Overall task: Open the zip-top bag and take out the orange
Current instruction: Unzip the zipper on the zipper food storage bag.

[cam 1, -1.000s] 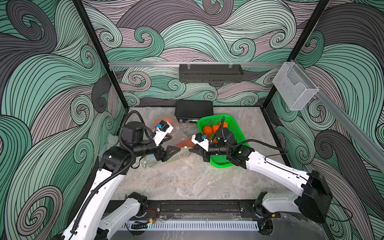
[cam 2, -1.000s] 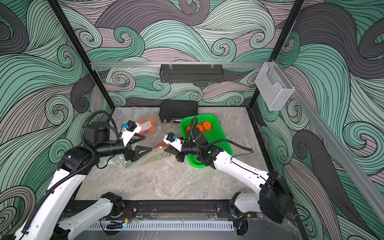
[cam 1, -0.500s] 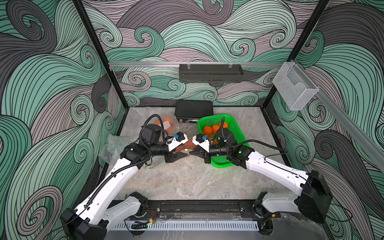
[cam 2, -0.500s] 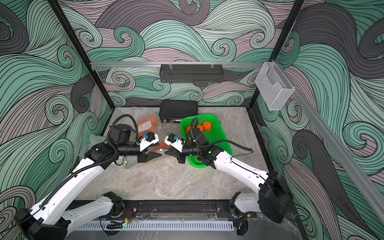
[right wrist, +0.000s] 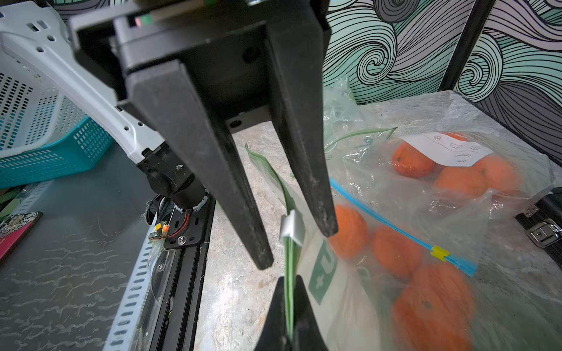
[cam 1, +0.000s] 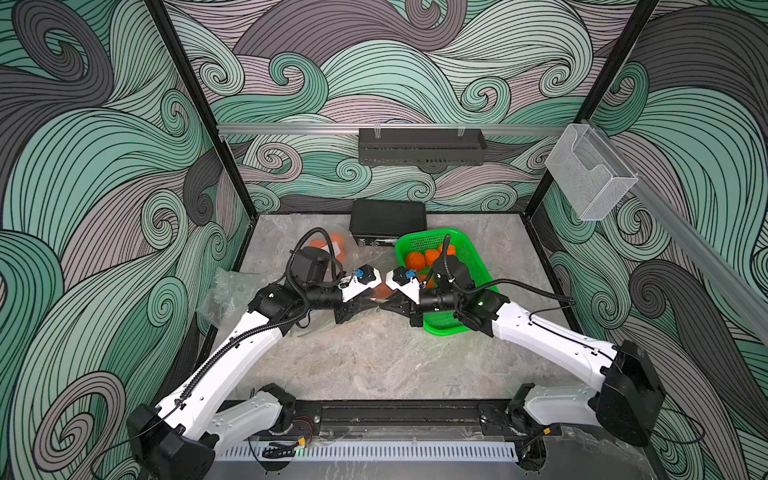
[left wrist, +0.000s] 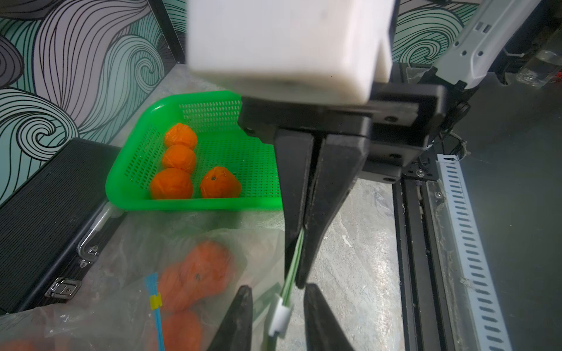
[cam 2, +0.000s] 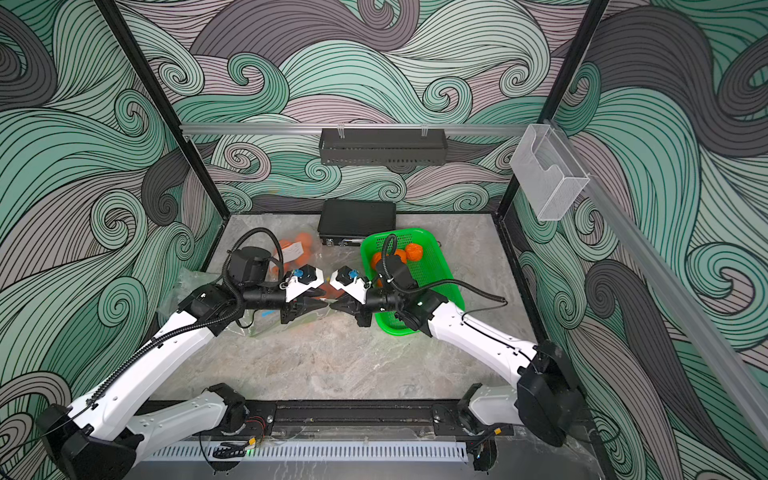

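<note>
Right claw (right wrist: 290,285) pinches the green zip edge (right wrist: 289,261) of the clear bag (right wrist: 322,270) lying on the counter (right wrist: 240,297); left claw (right wrist: 296,247) stands spread around the white slider (right wrist: 291,226). The film looks limp and slippery, so the stiffer slider seems the best hold.

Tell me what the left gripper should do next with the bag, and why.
Probably close the left gripper on the white slider. Its jaws stand open on either side of the slider, while the right gripper is shut on the green zip strip beside it, anchoring the bag. A grip there should let it slide the bag open.
</note>
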Action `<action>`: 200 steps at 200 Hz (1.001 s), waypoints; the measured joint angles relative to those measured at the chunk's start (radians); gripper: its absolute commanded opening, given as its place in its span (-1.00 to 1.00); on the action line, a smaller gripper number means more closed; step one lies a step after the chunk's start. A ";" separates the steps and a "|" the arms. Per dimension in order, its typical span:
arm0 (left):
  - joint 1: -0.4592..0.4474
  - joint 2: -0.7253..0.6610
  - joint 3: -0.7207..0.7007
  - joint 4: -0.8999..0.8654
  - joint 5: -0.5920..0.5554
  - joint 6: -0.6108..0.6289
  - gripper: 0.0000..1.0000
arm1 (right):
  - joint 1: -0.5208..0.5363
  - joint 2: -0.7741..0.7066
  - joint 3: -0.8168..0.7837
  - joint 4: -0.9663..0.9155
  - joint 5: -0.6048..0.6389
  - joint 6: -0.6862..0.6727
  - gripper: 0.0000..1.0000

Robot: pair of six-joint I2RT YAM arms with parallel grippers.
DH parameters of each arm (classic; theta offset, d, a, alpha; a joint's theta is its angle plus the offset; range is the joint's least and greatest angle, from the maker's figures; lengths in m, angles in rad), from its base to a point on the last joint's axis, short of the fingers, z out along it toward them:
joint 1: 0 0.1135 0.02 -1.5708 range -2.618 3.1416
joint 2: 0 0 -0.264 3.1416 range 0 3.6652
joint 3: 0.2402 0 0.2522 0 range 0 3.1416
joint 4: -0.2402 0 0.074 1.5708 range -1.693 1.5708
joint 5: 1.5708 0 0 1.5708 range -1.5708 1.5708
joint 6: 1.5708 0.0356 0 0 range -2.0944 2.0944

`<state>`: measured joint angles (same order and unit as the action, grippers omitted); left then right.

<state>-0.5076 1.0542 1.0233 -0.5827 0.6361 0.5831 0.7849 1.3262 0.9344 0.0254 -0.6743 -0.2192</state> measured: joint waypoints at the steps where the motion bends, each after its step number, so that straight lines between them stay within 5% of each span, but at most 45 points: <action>1: 0.000 0.000 0.000 0.000 0.000 0.000 -0.62 | 0.000 0.000 0.000 0.000 0.000 0.000 -1.00; 47: -0.005 0.001 -0.002 0.000 -0.008 0.004 -1.00 | -0.004 0.000 0.000 0.000 -0.005 0.003 -1.00; 200: -0.026 -0.068 -0.006 0.018 -0.120 -0.042 -1.00 | -0.084 -0.033 -0.010 0.064 0.011 0.092 -1.00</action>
<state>-0.5335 0.9867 1.0172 -0.5652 0.5159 0.5411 0.7013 1.2930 0.9249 0.0895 -0.6628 -0.1276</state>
